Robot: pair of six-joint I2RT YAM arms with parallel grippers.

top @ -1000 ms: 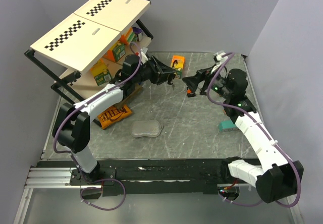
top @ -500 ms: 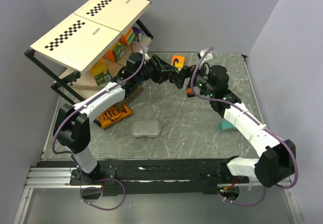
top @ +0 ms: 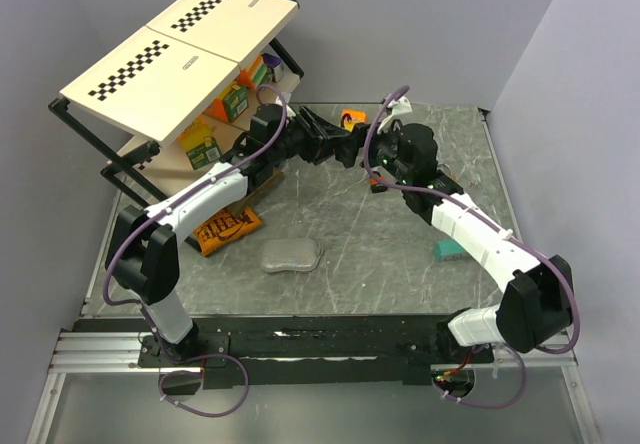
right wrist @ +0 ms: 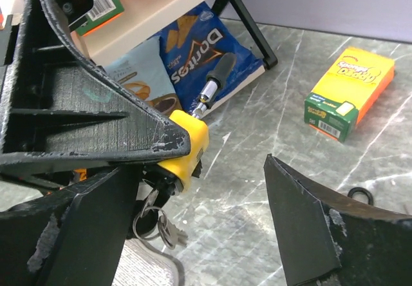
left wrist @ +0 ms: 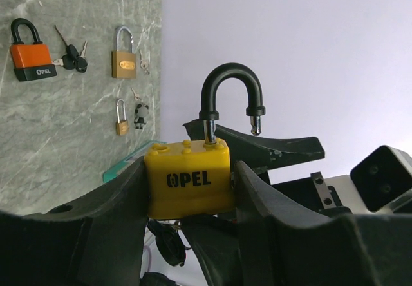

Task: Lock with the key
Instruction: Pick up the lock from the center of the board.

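Left gripper (top: 338, 148) has its fingers roughly half spread and clamped on the yellow OPEL padlock (left wrist: 188, 180), up in the air, black shackle (left wrist: 229, 83) popped open, keys (right wrist: 161, 227) dangling underneath. Right gripper (right wrist: 209, 173) sits just beside it, fingers wide apart, gripping nothing.
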